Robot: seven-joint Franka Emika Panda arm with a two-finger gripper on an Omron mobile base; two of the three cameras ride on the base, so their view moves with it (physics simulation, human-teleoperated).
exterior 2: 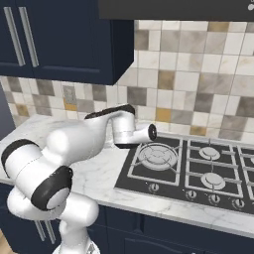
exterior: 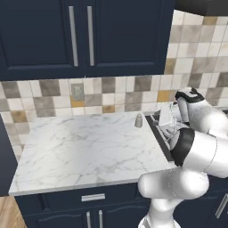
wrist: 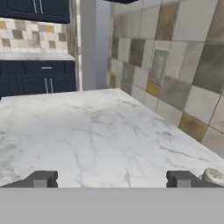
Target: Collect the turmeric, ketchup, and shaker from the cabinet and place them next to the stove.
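Observation:
The shaker (exterior: 138,120), a short pale cylinder, stands upright on the marble counter (exterior: 80,147) close to the left edge of the black stove (exterior 2: 198,168). In the hand view the shaker's rounded top (wrist: 214,176) peeks in just right of the right fingertip (wrist: 183,179). My gripper (wrist: 112,179) is open and holds nothing. It hovers low over the counter just stove-side of the shaker and points left along the counter. In the left base view the gripper (exterior: 161,118) is right of the shaker. The navy cabinet (exterior: 80,35) has both doors shut. The turmeric and ketchup are out of view.
A tiled backsplash with a wall outlet (exterior: 77,91) runs behind the counter. A dark range hood (exterior 2: 173,7) hangs over the stove. Navy base cabinets (exterior: 93,209) sit under the counter's front edge. My own arm (exterior 2: 74,144) stretches across the counter's right part.

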